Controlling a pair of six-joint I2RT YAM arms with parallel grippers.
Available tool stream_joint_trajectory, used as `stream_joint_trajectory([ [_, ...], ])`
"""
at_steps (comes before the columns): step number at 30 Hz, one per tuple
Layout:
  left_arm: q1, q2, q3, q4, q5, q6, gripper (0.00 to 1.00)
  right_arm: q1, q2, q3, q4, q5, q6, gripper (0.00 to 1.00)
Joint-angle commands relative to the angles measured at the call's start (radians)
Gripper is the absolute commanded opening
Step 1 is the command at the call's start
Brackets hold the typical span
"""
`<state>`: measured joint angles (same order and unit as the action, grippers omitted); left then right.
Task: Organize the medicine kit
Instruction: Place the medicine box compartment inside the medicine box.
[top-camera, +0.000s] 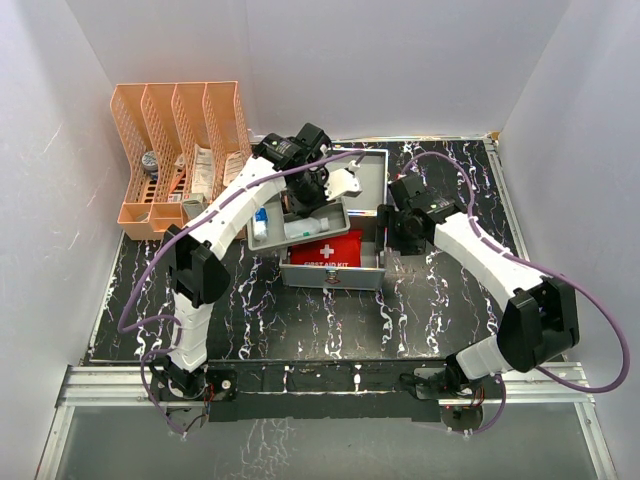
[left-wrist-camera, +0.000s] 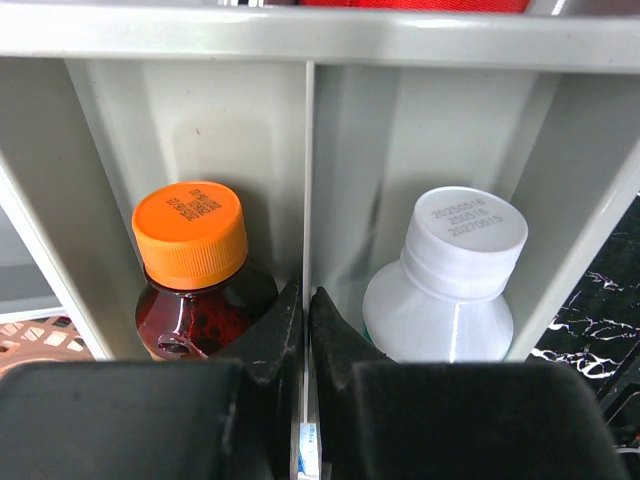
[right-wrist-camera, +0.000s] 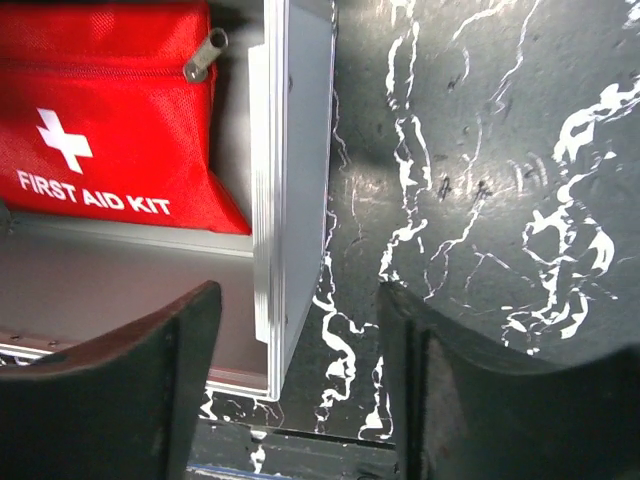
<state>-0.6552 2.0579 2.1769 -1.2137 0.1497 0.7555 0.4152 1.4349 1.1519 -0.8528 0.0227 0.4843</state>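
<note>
- Medicine kit (top-camera: 335, 278): a grey metal box with its lid raised, sitting mid-table on the black marbled tabletop (top-camera: 300, 320), just beyond both arms.
- Inside it lies a red pouch (right-wrist-camera: 100, 130) with a white cross and the words FIRST AID KIT, close to the box's right wall.
- A grey divided tray (left-wrist-camera: 200, 120) hangs tilted over the box's left rear. I judge it belongs on top of the pouch as the upper layer.
- My left gripper (left-wrist-camera: 305, 300) is pinched tight on the thin divider between two compartments. That gives me a handle on the tray without touching its contents.
- Left of that divider is a brown bottle with an orange cap (left-wrist-camera: 190, 235), and right of it a white bottle (left-wrist-camera: 460, 250).
- My right gripper (right-wrist-camera: 297, 300) has its jaws apart, straddling the box's right wall and clasping nothing. I judge it is there to steady the box.
- An orange file rack (top-camera: 180, 150) stands at the far left, holding more supplies.
</note>
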Motion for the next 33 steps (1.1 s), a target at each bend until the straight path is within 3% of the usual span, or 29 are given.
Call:
stream_joint_trajectory([
  [1, -0.027, -0.083, 0.01, -0.026, 0.053, 0.058, 0.0, -0.03, -0.057, 0.135, -0.014, 0.094, 0.005, 0.66],
  [3, -0.04, -0.076, 0.021, -0.024, 0.051, 0.074, 0.0, -0.058, -0.069, 0.17, -0.038, 0.123, -0.003, 0.74],
  [6, -0.054, -0.058, 0.045, -0.018, 0.048, 0.087, 0.0, -0.11, -0.091, 0.198, -0.065, 0.16, -0.021, 0.97],
  [16, -0.111, 0.008, 0.116, -0.021, 0.029, 0.103, 0.0, -0.315, -0.189, 0.095, -0.097, 0.174, -0.071, 0.98],
  [33, -0.196, 0.135, 0.208, -0.029, -0.084, 0.102, 0.0, -0.376, -0.239, 0.04, -0.09, 0.146, -0.121, 0.98],
])
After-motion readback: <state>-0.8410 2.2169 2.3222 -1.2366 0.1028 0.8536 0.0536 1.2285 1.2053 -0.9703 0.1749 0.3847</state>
